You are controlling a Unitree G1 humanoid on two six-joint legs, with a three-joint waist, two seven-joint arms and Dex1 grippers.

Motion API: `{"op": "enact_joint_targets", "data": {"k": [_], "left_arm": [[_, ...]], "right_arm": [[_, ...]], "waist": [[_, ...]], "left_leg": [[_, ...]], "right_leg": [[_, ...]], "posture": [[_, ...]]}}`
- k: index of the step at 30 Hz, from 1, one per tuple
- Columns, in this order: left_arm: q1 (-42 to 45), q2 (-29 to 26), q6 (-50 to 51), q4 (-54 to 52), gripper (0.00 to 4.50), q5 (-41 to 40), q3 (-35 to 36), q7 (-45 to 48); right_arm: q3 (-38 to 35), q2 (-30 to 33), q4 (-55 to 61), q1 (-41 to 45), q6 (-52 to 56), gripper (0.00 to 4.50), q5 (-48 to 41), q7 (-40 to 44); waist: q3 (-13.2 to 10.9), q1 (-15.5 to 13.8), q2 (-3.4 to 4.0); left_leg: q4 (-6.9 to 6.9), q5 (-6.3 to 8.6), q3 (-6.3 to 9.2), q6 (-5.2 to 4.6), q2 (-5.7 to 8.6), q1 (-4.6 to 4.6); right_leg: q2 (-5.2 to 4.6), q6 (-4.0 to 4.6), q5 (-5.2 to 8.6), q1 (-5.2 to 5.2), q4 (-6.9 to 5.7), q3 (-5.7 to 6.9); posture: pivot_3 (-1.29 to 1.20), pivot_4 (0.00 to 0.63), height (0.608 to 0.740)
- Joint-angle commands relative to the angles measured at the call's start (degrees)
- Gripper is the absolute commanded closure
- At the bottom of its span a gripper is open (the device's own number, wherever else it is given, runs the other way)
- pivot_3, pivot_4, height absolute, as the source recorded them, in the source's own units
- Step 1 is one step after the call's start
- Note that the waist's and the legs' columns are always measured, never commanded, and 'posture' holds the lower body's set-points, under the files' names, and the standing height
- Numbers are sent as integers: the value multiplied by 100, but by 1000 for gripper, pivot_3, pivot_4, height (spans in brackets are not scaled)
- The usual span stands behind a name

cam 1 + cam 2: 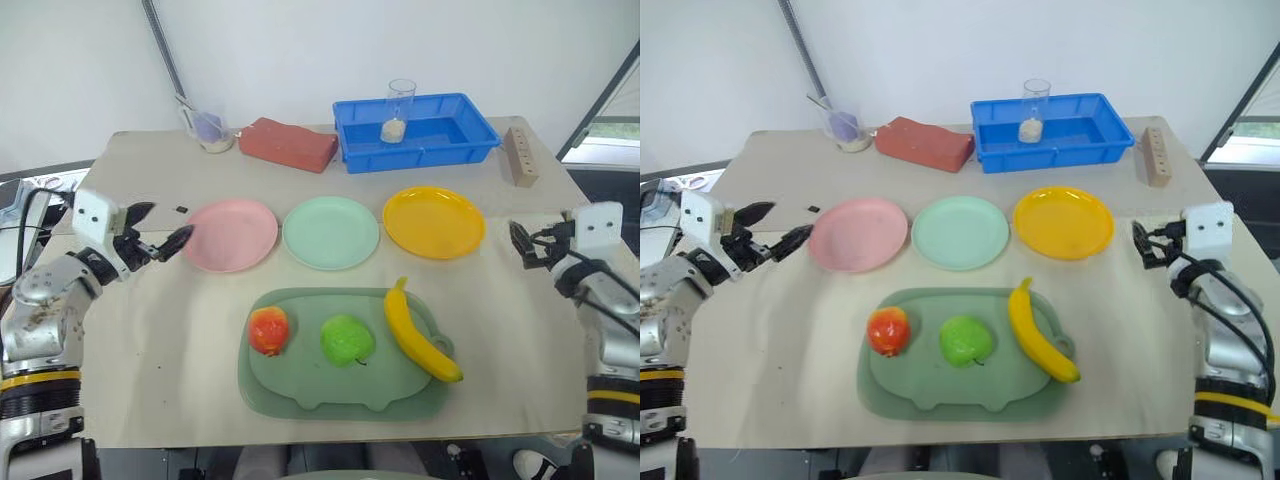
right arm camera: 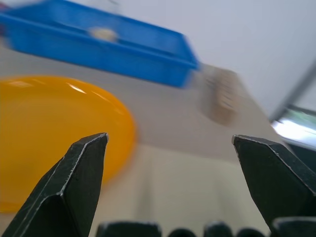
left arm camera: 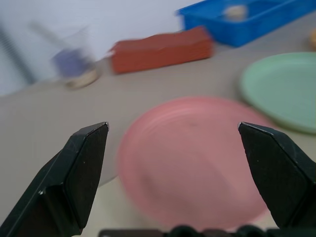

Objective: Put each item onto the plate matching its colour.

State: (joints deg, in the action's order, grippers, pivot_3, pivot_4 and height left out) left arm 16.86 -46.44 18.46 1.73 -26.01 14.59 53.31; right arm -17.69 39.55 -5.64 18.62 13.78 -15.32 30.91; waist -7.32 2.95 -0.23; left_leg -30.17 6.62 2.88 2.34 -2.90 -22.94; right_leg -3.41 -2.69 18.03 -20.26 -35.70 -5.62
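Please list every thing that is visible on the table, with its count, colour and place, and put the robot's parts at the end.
plates: 3, pink, mint, yellow, middle row.
pig-shaped tray: 1, green, near edge.
round fruit: 1, red-orange, tray's left.
apple: 1, green, tray's middle.
banana: 1, yellow, tray's right.
bin: 1, blue, far side, holds a clear cup.
block: 1, brick-red, left of bin.
wooden block: 1, far right.
left gripper: open, beside pink plate.
right gripper: open, right of yellow plate.

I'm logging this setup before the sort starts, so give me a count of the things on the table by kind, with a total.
Toy fruits: 3, red-orange fruit, green apple, banana
Plates: 3, pink plate, mint green plate, yellow-orange plate
Trays and bins: 2, green tray, blue bin
Cups: 2, clear cup, cup with purple
Blocks: 2, brick-red block, wooden block
Total: 12
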Motion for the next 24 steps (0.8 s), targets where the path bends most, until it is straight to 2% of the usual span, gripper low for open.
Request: {"op": "enact_joint_targets", "data": {"k": [1, 7, 13, 18, 24], "left_arm": [[-144, -382, 208, -802, 0, -350, -405, 1057], [-418, -772, 80, -1554, 0, -459, -1037, 2295], [-587, -808, -488, -1481, 0, 0, -1527, 2818], [-422, -407, -973, -1119, 0, 440, -1941, 2701], [-139, 196, -1601, -484, 0, 1101, -2361, 2329]], "right_arm": [[223, 265, 956, 203, 596, 39, -926, 1122], [750, 862, 2583, -33, 1854, 39, -2306, 2569], [1187, 1112, 3558, 53, 2384, 39, -2915, 3038], [1486, 1146, 3839, 321, 2521, 39, -3074, 3219], [1499, 1096, 4008, 462, 2723, 39, -3272, 3108]], "waist": [[1, 2, 2], [0, -51, 3], [-1, -64, 3], [-1, -86, 3], [0, -162, 1]], "left_leg": [[2, 0, 0, 0, -1, 0], [10, 1, 0, -1, -6, -9], [17, 3, -4, 2, -8, -25], [20, 4, -22, 4, -3, -33], [14, 4, -28, 3, -1, -35]], "right_leg": [[0, 4, 3, 0, 0, 0], [0, 18, 12, -6, 19, 1], [-13, 22, 12, -8, 72, 3], [-40, 23, 11, -20, 78, 11], [-40, 22, 11, -23, 74, 15]], "posture": [[0, 150, 740], [0, 150, 740], [0, 150, 740], [0, 150, 740], [0, 150, 740]]}}
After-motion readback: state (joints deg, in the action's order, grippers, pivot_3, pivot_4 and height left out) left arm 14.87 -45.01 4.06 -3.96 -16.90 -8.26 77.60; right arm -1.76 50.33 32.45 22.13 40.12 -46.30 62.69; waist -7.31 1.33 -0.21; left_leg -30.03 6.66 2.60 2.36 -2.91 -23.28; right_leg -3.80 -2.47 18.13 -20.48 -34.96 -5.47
